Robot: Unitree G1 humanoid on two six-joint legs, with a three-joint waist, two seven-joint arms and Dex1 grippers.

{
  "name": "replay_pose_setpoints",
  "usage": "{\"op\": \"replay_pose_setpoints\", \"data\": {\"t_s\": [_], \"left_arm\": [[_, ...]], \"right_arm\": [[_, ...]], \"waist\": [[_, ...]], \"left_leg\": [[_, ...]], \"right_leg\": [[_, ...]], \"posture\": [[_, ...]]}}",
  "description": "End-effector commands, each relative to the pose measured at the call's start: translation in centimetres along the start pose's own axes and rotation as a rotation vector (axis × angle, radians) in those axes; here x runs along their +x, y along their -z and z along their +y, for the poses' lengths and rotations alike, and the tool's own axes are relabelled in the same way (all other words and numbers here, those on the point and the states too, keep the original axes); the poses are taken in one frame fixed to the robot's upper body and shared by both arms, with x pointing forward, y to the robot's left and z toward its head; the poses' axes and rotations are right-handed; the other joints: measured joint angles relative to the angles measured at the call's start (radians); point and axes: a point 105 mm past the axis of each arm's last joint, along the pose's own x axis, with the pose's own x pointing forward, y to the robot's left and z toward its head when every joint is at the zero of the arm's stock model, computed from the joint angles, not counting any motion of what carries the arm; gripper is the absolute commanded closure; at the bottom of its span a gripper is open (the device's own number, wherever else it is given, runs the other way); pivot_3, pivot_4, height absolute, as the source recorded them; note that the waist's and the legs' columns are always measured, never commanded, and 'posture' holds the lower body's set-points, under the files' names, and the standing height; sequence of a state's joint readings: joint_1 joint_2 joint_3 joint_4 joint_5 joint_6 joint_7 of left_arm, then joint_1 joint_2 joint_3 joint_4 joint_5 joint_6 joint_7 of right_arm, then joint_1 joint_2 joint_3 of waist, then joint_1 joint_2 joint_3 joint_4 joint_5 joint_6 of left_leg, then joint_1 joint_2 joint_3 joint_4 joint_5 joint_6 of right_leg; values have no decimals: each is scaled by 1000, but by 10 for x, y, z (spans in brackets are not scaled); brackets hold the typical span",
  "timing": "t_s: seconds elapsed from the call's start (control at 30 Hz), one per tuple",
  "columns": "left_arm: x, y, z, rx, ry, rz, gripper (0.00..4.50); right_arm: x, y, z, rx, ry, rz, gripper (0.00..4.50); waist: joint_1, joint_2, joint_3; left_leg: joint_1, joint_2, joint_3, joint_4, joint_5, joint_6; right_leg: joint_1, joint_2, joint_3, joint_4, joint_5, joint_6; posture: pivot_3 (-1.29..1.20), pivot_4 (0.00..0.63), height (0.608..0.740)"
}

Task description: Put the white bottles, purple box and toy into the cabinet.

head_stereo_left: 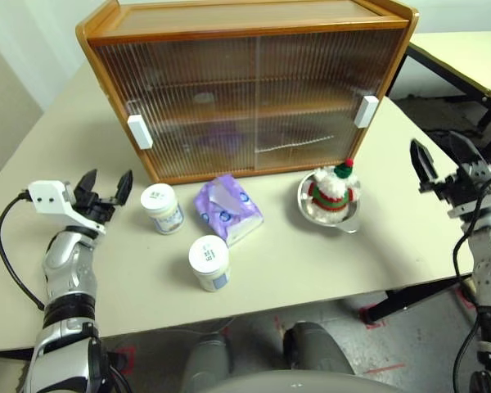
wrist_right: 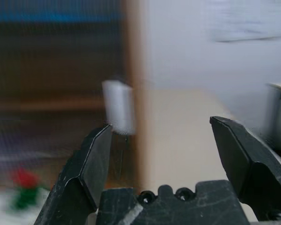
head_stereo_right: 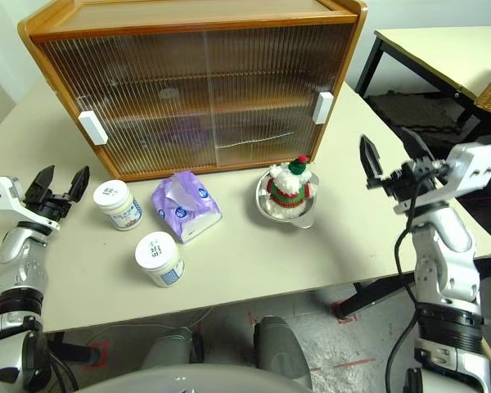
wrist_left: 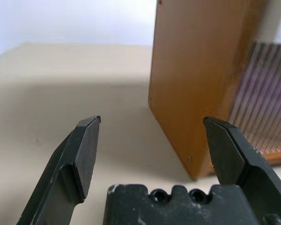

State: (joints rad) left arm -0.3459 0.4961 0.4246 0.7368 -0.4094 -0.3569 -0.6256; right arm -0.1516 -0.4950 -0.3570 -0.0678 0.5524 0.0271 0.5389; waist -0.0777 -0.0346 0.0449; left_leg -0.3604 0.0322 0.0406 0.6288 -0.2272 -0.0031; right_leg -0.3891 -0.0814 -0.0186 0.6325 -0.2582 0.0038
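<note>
Two white bottles (head_stereo_left: 162, 207) (head_stereo_left: 209, 262), one purple box (head_stereo_left: 228, 210), one toy (head_stereo_left: 333, 191), one cabinet (head_stereo_left: 245, 82).

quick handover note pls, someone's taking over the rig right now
Left gripper: open, empty, off the cabinet's left end.
Right gripper: open, empty, raised right of the cabinet.
Cabinet: both sliding doors shut.
On the table in front of it: two white bottles, purple box to their right and the toy in its metal bowl.
Done: nothing stowed.
Left: open a door, put all four inside.
</note>
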Motion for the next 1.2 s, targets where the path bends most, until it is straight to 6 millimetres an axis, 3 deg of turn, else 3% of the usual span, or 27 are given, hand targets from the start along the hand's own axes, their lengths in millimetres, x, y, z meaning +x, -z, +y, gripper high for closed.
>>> {"op": "replay_pose_setpoints", "data": {"t_s": [0.03, 0.3, 0.57, 0.7, 1.0, 1.2], "left_arm": [[-1, 1, 7, 11, -15, 3, 28], [-1, -3, 8, 8, -13, -18, 28], [4, -25, 2, -29, 30, -77, 28], [4, -36, -3, -65, 61, -99, 976], [18, -64, -30, -114, 169, -67, 4483], [40, -73, -59, -131, 275, -21, 4483]], "right_arm": [[7, -12, 36, 67, -222, 17, 0], [4, -34, 101, 178, -639, 93, 0], [-3, -34, 136, 213, -799, 122, 0], [1, -33, 138, 214, -799, 111, 0], [5, -27, 141, 225, -809, 107, 0], [5, -26, 142, 226, -820, 104, 0]], "waist": [[7, -1, -1], [20, -5, 0], [45, -9, 0], [50, -9, 0], [74, -11, 1], [93, -11, 1]], "left_leg": [[0, 0, 0, 0, 0, 0], [-1, 0, 0, 1, -1, 1], [-2, 1, 0, 1, -1, 0], [-3, 0, 0, 1, -1, 1], [-3, 1, -1, 1, -1, 1], [-8, 1, 0, 4, -1, 1]], "right_leg": [[0, 0, 0, 0, 0, 0], [0, 0, -1, -1, 0, 0], [-1, 0, -1, -1, 0, 0], [-1, -1, -1, -2, 0, 0], [-2, 0, -2, -2, 1, 0], [-3, 1, -6, -3, 1, -1]], "posture": [[-86, 0, 740], [-53, 0, 740], [-6, 0, 740], [10, 0, 740], [41, 0, 740], [26, 0, 740]]}}
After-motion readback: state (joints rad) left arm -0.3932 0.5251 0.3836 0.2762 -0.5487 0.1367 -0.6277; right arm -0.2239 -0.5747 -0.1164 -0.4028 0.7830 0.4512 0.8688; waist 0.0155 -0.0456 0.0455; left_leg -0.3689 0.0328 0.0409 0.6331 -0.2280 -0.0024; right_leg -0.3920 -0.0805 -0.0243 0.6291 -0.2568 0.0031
